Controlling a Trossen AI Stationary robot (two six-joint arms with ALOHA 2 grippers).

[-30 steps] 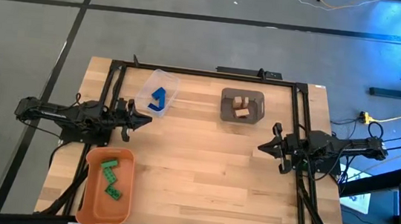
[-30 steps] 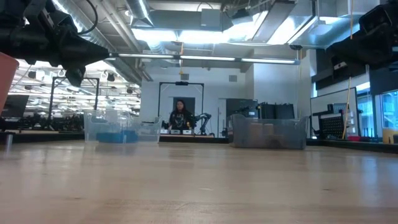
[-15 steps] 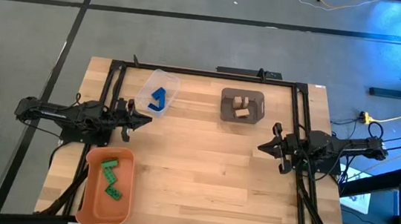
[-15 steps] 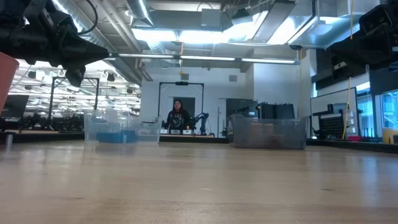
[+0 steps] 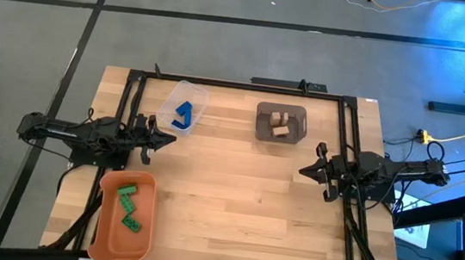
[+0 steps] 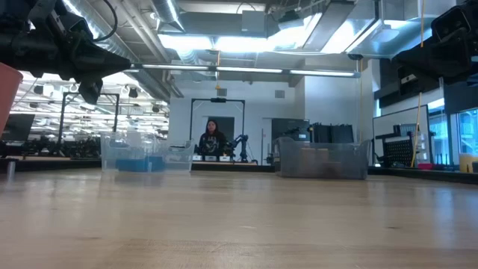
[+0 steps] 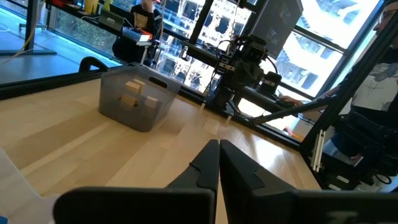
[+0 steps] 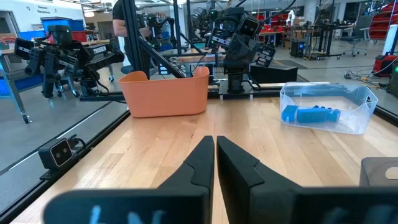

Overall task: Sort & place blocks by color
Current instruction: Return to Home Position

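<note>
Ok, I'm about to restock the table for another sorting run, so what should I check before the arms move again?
1. Green blocks all in the orange tray: ok.
2. Blue blocks in the clear tub: ok.
3. Tan blocks in the grey bin: ok.
4. No loose block on the bare table: ok.
5. Left claw shut and empty, parked at the table's left edge: ok.
6. Right claw shut and empty, parked at the right edge: ok.
</note>
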